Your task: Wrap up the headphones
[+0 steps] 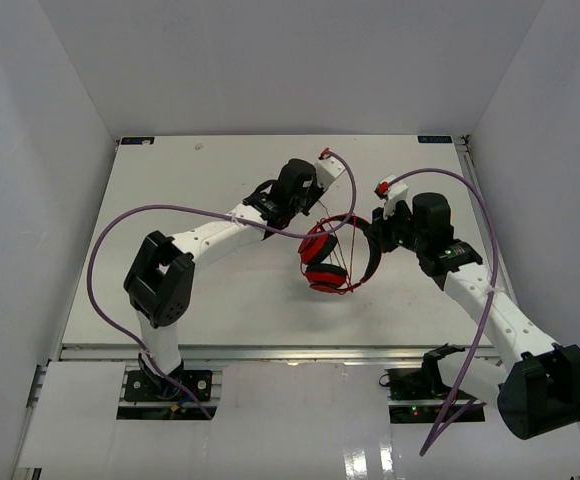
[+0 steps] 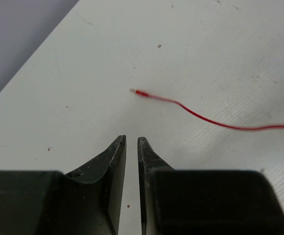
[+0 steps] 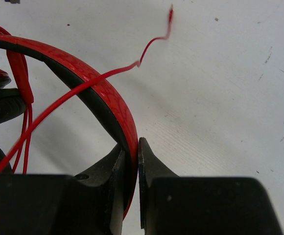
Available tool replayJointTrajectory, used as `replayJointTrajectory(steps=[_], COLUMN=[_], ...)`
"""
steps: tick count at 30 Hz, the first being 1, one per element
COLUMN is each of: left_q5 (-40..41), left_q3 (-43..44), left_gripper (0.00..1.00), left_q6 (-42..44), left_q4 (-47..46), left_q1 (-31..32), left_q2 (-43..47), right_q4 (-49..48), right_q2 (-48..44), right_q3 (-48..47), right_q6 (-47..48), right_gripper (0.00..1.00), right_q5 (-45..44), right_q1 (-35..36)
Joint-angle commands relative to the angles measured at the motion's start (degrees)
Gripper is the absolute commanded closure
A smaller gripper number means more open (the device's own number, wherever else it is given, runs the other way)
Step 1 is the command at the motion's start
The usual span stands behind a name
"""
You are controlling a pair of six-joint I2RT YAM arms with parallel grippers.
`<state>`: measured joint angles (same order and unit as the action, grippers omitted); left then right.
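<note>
— White tabletop (image 1: 170, 220) between pale grey walls (image 1: 270, 60), was it? What stood on it?

— Two white-and-black arms rose from the near edge, with thick purple cables (image 1: 100, 250) looping off them. Beyond their bases, about mid-table, were the red over-ear headphones with black padding (image 1: 322, 250). The ear cups were folded together on the left and the band arched to the right.

— And the claws?

— The right gripper (image 3: 131, 147) was clenched on the glossy red band (image 3: 107, 98), pinching it between both fingers. The left gripper (image 2: 131, 142) hung just past the headphones, its fingers nearly together over bare table and grasping nothing.

— The lead?

— The thin red cord (image 3: 83, 84) crossed over the band, then trailed loose above the table. Its plug (image 2: 141, 92) hung in the air a little ahead of the left fingertips, not touching them.
</note>
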<state>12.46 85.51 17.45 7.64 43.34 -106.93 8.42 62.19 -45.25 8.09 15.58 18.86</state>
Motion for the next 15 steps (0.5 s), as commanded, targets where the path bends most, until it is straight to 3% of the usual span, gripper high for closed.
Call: replayJointTrajectory(steps=[1,5,10,15], left_q5=[-3.4,-6.2,-12.3,-26.6], left_q3=[-4.0,-10.0,-20.0,-32.7], left_gripper=[0.75,0.75,0.60,0.40], left_q6=[-4.3,-8.2,-14.4,-23.7], left_q4=[-3.1,-7.3,-16.8,-33.4], left_q1=[-0.4,-0.8,-2.4,-5.0], left_q2=[6.0,9.2,13.7,17.3], right_q4=[-1.0,0.4,2.4,6.2], right_q2=[-2.6,-3.2,-3.7,-3.9], right_q3=[-1.0,-2.2,-3.5,-5.5], right_q6=[0.3,0.3,0.9,2.5], right_gripper=[0.92,0.92,0.92,0.92], right_q5=[3.8,3.6,3.8,6.3], right_q1=[0.1,0.0,0.0,0.0])
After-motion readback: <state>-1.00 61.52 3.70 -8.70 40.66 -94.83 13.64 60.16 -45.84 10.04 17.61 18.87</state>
